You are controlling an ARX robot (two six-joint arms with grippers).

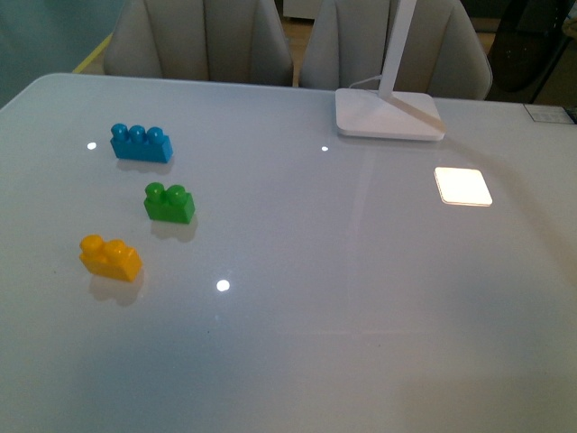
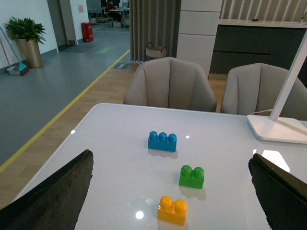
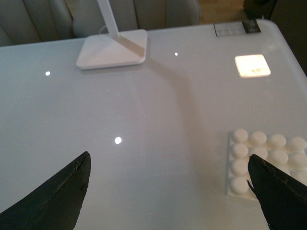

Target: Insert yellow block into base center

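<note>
The base (image 3: 265,162) appeared only in the right wrist view, and only in part. One corner went under a dark finger (image 3: 280,191) of the right gripper (image 3: 168,158) and its outer side ran off the picture's edge. Only bare white studs showed on it, and it lay flat on the table (image 3: 158,110). The front view did not take it in, so its place relative to the bricks could not be told. Neither arm showed in the front view.

The right gripper stood wide apart with only tabletop between its tips. The left gripper (image 2: 170,162) was spread just as wide and held nothing; of each, only the two dark finger ends were in the picture.

In the front view the yellow block (image 1: 110,257) sat upright on the table toward 8 o'clock, studs up, touching nothing. The green brick (image 1: 169,202) stood near it at its 1 o'clock, and the blue brick (image 1: 141,142) near the green one at its 11 o'clock. All three stood apart from one another.

The lamp foot (image 1: 389,115) rested far off at 1 o'clock, its stem cut off by the top of the picture. A bright square glare (image 1: 463,186) lay on the table at the foot's 5 o'clock. A label (image 1: 550,113) at the table's far right corner was cropped and too small to read. Two chairs (image 1: 198,41) behind the table were cut off above.
</note>
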